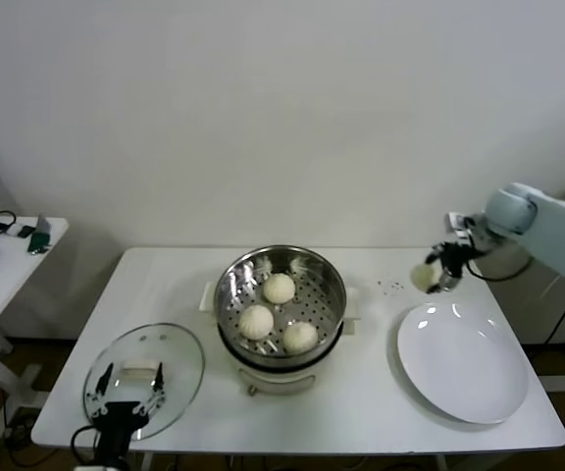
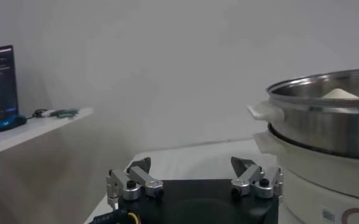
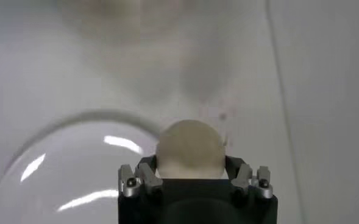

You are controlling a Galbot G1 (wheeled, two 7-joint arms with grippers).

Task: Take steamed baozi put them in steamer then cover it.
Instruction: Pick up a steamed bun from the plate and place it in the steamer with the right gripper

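Nearest the head camera, my left tool (image 1: 126,399) hangs idle with its fingers spread wide, well above the glass lid (image 1: 145,378) at the counter's (image 1: 381,392) near left corner. Mid-counter, the steamer (image 1: 281,299) stands open with three baozi (image 1: 279,287) on its perforated tray. Off to the right, my right tool (image 1: 437,272) is raised above the far edge of the white plate (image 1: 461,360), closed on the fourth baozi (image 1: 424,276); plate otherwise bare. Left wrist view: left tool (image 2: 194,173) fingers apart, nothing between them, steamer (image 2: 325,122) wall just beside, one baozi (image 2: 341,94) top peeking over the rim. Side table (image 2: 36,125) with a screen behind, plain white wall. Right wrist view: right tool (image 3: 190,176) pinches the baozi (image 3: 190,149) at its sides, plate (image 3: 69,164) rim below. My read: bun is light, soft, smooth-skinned, so it dents easily and could slip; hold it at the widest part, gentle squeeze, release low over the free spot on the tray. Lid looks rigid, slick and breakable; take it by the white handle (image 1: 140,372). Counter is flat, white, mostly uncluttered, a few small dark specks (image 1: 392,287) near the plate.
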